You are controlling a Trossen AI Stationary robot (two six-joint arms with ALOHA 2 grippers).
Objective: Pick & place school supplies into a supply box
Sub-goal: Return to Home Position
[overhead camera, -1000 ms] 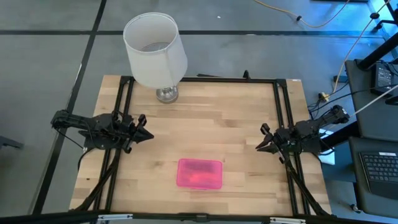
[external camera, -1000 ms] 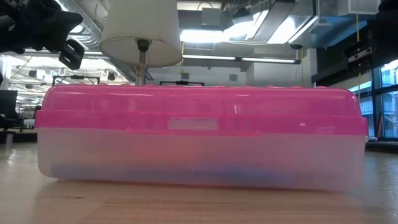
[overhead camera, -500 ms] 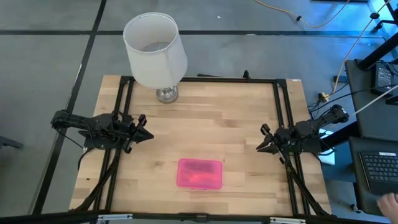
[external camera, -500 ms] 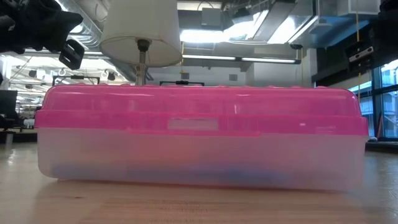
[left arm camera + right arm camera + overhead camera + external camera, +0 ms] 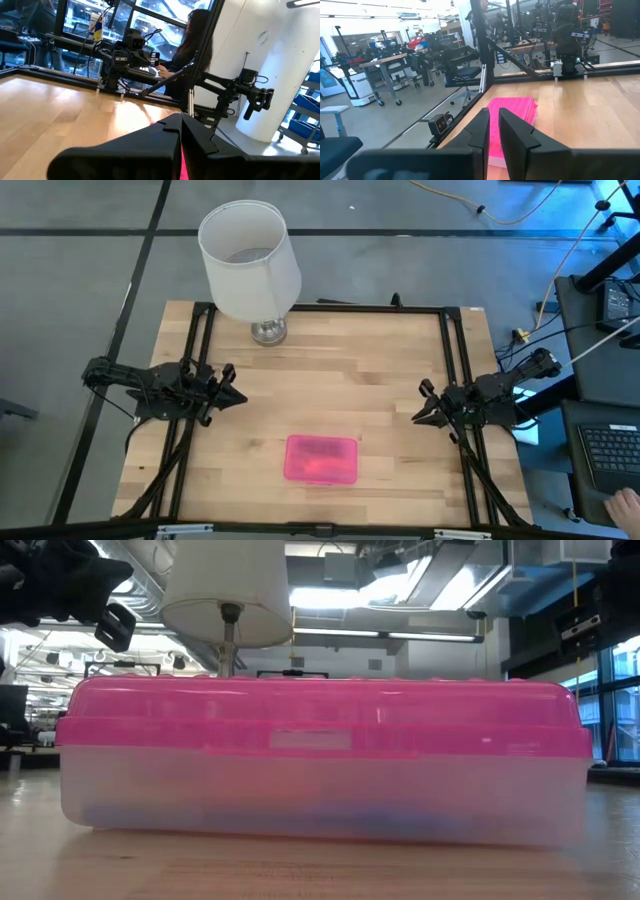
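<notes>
Both arms sit raised and level at the sides of the desk (image 5: 340,370), each pointing in toward the middle. In the high view the left arm lies along the left edge at mid-frame, with the left gripper (image 5: 236,391) well above the wood. Its wrist camera shows the fingers (image 5: 150,145) pressed together, tips meeting, holding nothing. The right arm mirrors it at the right edge, with the right gripper (image 5: 418,410) a little lower in the frame. Its fingers (image 5: 517,135) stand a thin slit apart and are empty, with pink showing through the gap.

The box (image 5: 321,459) lies flat in the lower middle of the desk, lower in the frame than both grippers and well apart from each, its pink lid closed. In the low view it fills the frame, and the lid sits on the clear base along its whole length. The supplies (image 5: 320,812) inside show only as a blurred bluish smear low in the base, too vague to tell apart.

A white lamp (image 5: 250,258) stands at the desk's upper left, near the back edge. A person's hand (image 5: 626,505) shows in the lower right corner beside a keyboard (image 5: 608,452), off the desk. The left wrist camera shows a person with long dark hair (image 5: 192,47) beyond the desk
</notes>
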